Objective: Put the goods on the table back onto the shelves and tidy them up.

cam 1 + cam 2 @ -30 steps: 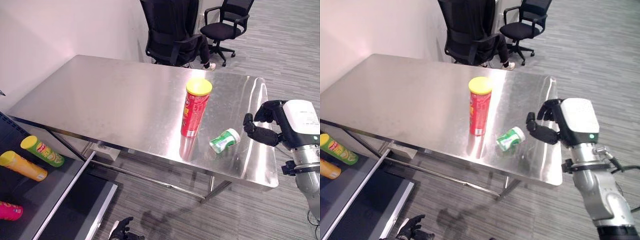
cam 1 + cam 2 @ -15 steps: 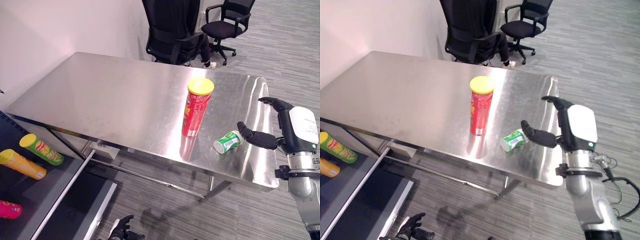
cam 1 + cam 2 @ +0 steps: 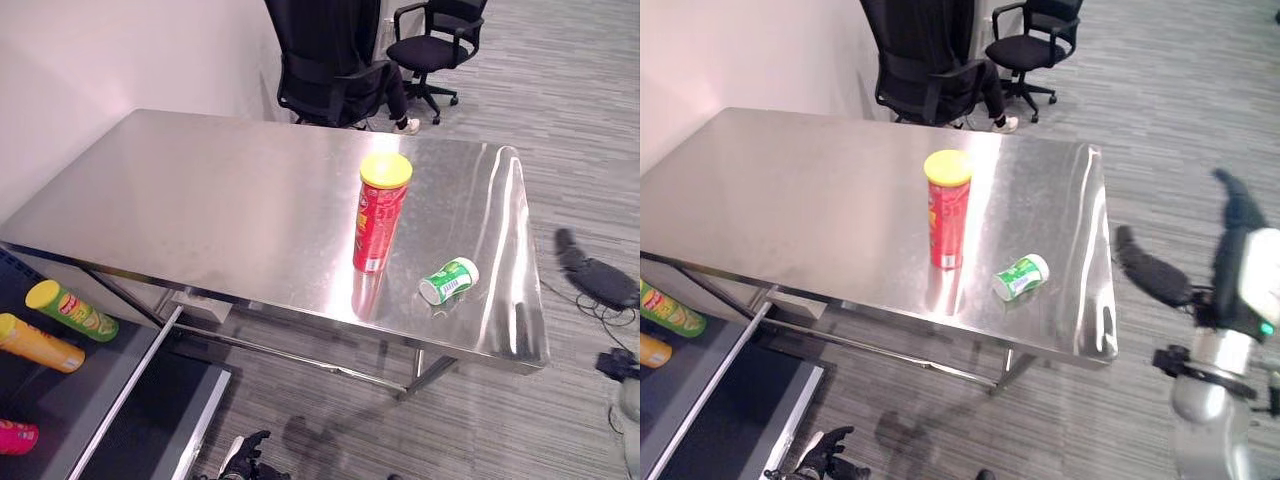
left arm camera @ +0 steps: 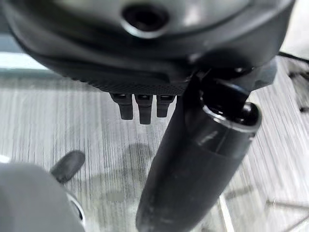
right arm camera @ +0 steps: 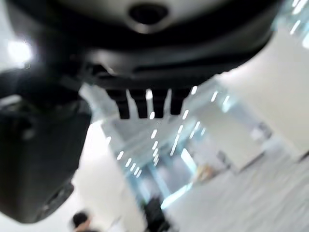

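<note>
Two goods wait on the steel bench (image 3: 200, 200): upright red yellow-lidded tube can (image 3: 378, 212); toppled green-white bottle (image 3: 448, 281); several cans already shelved; right hand (image 3: 1152, 272) released, empty; left hand (image 3: 243, 459) relaxed.

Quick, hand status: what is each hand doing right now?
Left hand: open, holding nothing, down near the floor.
Right hand: open, empty, off the table's right edge, apart from the green bottle.

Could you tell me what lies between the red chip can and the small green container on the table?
Nothing: between the upright red chip can and the green container lying on its side, both eye views show bare steel table.
</note>
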